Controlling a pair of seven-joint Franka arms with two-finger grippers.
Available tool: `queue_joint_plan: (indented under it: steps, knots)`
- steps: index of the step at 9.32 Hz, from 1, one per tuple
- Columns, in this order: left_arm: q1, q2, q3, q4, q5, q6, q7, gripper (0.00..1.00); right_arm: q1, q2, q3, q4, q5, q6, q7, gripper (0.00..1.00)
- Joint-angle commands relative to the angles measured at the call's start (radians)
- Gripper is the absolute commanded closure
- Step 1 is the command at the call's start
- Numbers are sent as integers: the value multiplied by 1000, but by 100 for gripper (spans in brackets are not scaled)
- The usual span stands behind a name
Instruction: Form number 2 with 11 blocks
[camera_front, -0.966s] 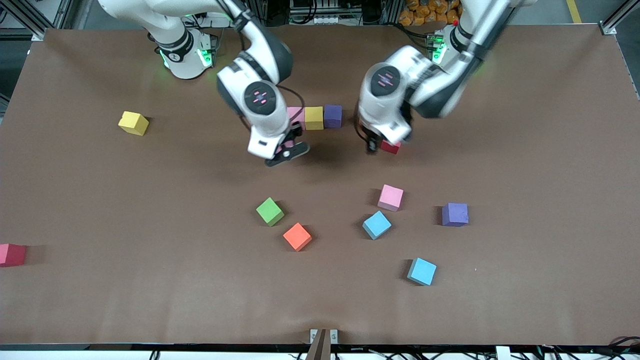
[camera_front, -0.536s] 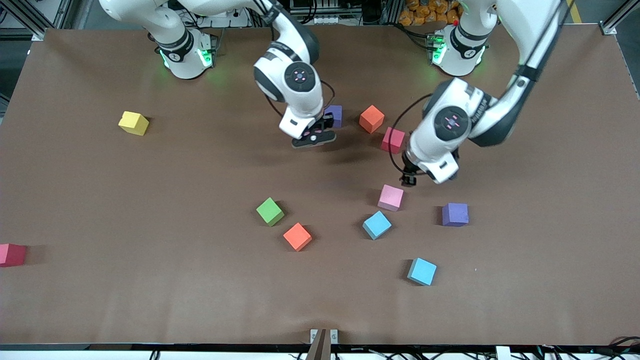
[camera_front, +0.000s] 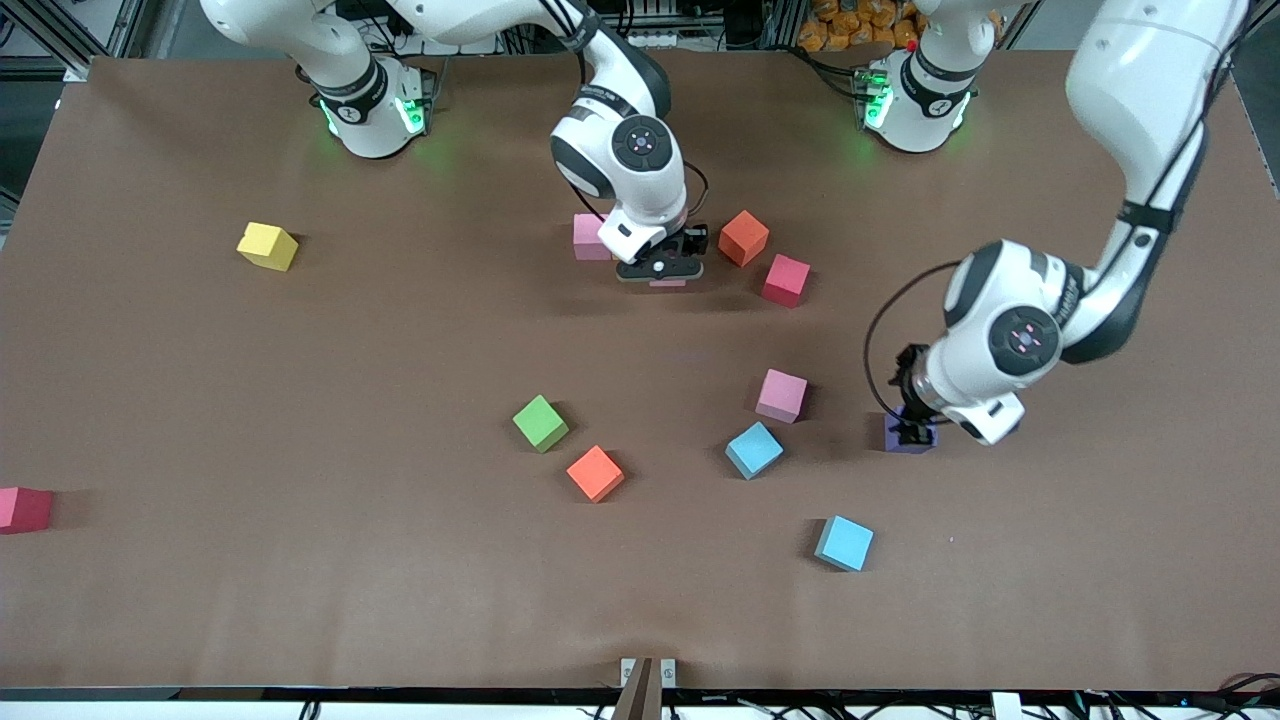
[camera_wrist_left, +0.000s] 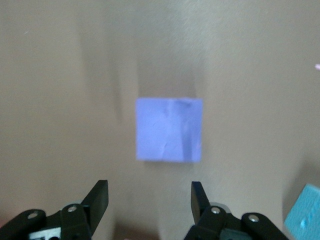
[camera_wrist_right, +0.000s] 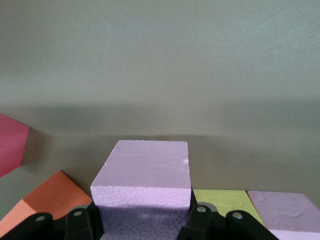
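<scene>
My right gripper (camera_front: 662, 272) is shut on a pink block (camera_wrist_right: 145, 172), held low at the row's purple end. Of that row, the front view shows only a pink block (camera_front: 590, 237). The right wrist view shows the row's yellow block (camera_wrist_right: 220, 197) and pink block (camera_wrist_right: 285, 205) beside the held one. My left gripper (camera_front: 912, 428) hangs open just above a lone purple block (camera_wrist_left: 169, 129), with nothing between its fingers. Loose blocks on the table: pink (camera_front: 781, 395), light blue (camera_front: 753, 449), light blue (camera_front: 844, 543), green (camera_front: 540, 422), orange (camera_front: 595, 473), orange (camera_front: 743, 238).
A red cube (camera_front: 786, 280) lies beside the orange block near the row, and another red cube (camera_front: 22, 509) sits at the table edge at the right arm's end. A yellow block (camera_front: 267, 246) lies alone toward the right arm's end.
My right gripper carried the pink block along the row toward the left arm's end. My left gripper left the red cube and swung out over the purple block.
</scene>
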Motion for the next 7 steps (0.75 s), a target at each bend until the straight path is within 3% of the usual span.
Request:
queue_joint_plan:
  steps: [1, 7]
  knots:
    - [-13, 81, 19, 105, 32, -4, -5, 25, 7, 38, 1, 19, -4, 32, 20, 100]
    - [-4, 108, 31, 85, 70, -4, -4, 25, 2, 49, 1, -27, -6, 73, 10, 100]
